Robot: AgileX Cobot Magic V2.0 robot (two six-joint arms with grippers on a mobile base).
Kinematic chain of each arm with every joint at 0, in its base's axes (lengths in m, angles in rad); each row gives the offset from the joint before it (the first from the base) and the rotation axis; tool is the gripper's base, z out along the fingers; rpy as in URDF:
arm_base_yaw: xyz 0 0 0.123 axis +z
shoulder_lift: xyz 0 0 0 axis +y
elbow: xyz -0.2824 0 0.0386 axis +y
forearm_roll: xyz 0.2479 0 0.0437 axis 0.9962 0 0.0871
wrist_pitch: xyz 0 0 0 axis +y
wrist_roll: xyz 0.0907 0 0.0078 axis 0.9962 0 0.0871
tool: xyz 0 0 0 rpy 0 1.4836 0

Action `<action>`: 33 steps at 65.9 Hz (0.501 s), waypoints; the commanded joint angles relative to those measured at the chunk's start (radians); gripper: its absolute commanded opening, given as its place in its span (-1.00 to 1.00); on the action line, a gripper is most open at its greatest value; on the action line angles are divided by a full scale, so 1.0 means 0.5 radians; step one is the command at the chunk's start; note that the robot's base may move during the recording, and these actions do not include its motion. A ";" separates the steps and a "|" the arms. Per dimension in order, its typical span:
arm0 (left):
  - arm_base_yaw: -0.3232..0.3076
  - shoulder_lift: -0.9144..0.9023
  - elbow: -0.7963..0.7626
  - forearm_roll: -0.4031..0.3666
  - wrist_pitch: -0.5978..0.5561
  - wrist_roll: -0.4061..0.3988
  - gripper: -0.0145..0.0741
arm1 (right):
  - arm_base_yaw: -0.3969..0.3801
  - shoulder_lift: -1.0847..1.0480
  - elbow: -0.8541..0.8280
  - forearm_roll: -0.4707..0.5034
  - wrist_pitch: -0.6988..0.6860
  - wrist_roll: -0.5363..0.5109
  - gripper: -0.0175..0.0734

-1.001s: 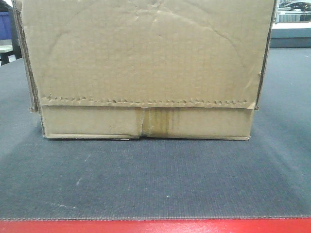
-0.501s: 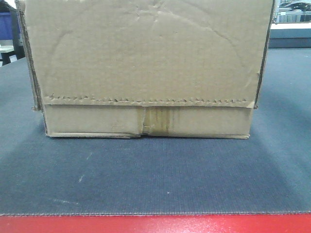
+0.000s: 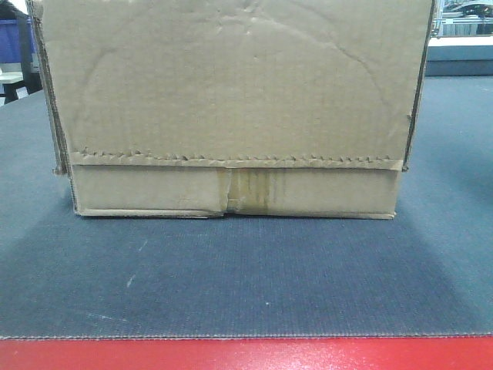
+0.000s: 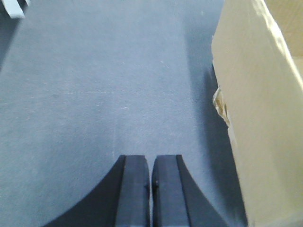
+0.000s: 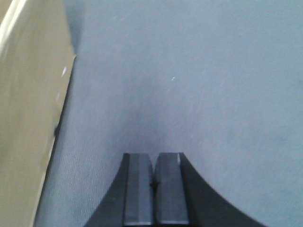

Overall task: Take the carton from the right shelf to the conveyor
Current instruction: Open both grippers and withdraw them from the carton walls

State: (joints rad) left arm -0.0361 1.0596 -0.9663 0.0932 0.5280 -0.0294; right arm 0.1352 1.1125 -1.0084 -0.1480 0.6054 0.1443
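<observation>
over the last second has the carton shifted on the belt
Cannot tell. The carton and the conveyor's red edge both drift in the front view together, so the camera probably moved.

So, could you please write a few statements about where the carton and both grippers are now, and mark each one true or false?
1. The carton rests on the conveyor. True.
2. The left gripper is shut on the carton. False: it is shut on nothing, with the carton beside it.
3. The right gripper is shut. True.
4. The carton overhangs the conveyor's red front edge. False: bare belt lies between them.
</observation>
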 commanded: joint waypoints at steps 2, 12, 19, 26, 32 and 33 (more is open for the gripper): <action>0.001 -0.265 0.305 0.017 -0.277 0.007 -0.63 | -0.011 -0.276 0.320 -0.013 -0.316 -0.013 -0.77; 0.001 -0.659 0.666 0.050 -0.501 0.007 -0.63 | -0.011 -0.704 0.652 -0.013 -0.528 -0.013 -0.77; 0.001 -0.942 0.843 0.050 -0.578 0.007 -0.63 | -0.011 -1.042 0.846 -0.013 -0.622 -0.013 -0.77; 0.001 -1.211 0.965 0.050 -0.574 0.007 -0.63 | -0.011 -1.363 0.988 -0.013 -0.645 -0.013 -0.77; 0.001 -1.384 1.029 0.050 -0.554 0.007 -0.63 | -0.011 -1.616 1.077 -0.013 -0.645 -0.013 -0.77; 0.001 -1.410 1.038 0.050 -0.554 0.007 -0.63 | -0.011 -1.650 1.089 -0.013 -0.645 -0.013 -0.77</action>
State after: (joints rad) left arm -0.0361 0.4182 -0.4691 0.1180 0.2688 -0.0289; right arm 0.1352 0.3806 -0.5013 -0.1480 0.3105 0.1424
